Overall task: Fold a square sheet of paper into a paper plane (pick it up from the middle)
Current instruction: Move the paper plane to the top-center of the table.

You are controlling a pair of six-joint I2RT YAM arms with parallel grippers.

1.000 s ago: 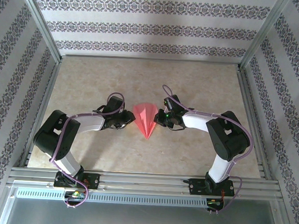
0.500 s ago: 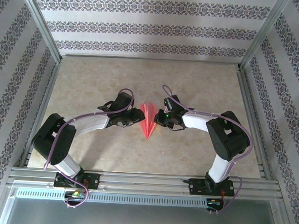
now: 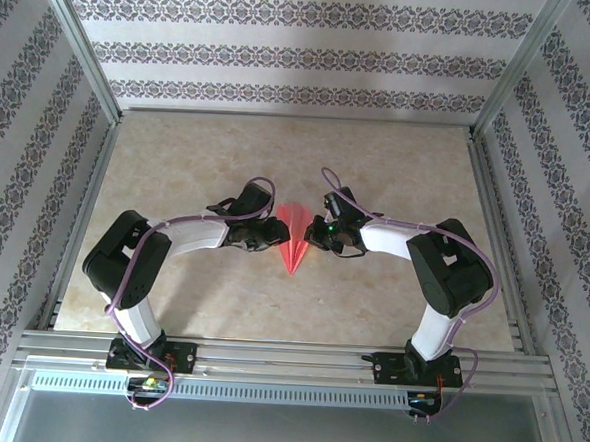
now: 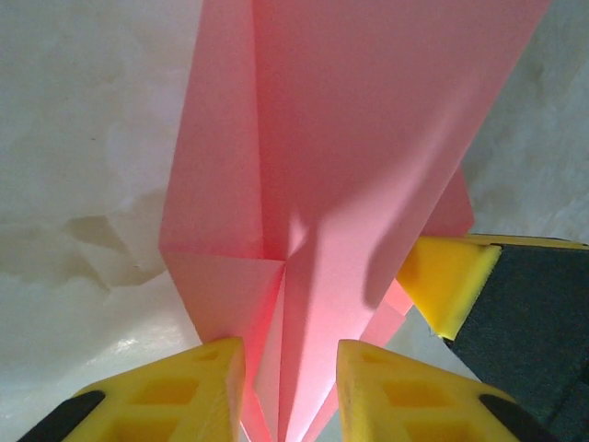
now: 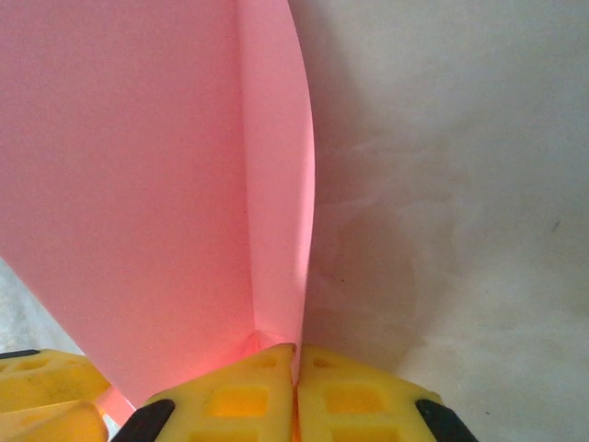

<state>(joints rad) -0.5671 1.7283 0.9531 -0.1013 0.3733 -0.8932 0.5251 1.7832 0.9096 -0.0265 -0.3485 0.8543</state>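
Right jaws pinch the paper plane [image 3: 294, 237], left jaws straddle it

Surface: beige, marble-patterned flat surface [image 3: 279, 150], matte with faint stains, edged by aluminium rails [image 3: 287, 353].
On it: one slim, pointed pink-red paper plane [image 3: 294, 236] of thin folded paper, near the centre.
Plane's lie: tip toward the near edge, wide end away; side flaps raised along a centre crease.
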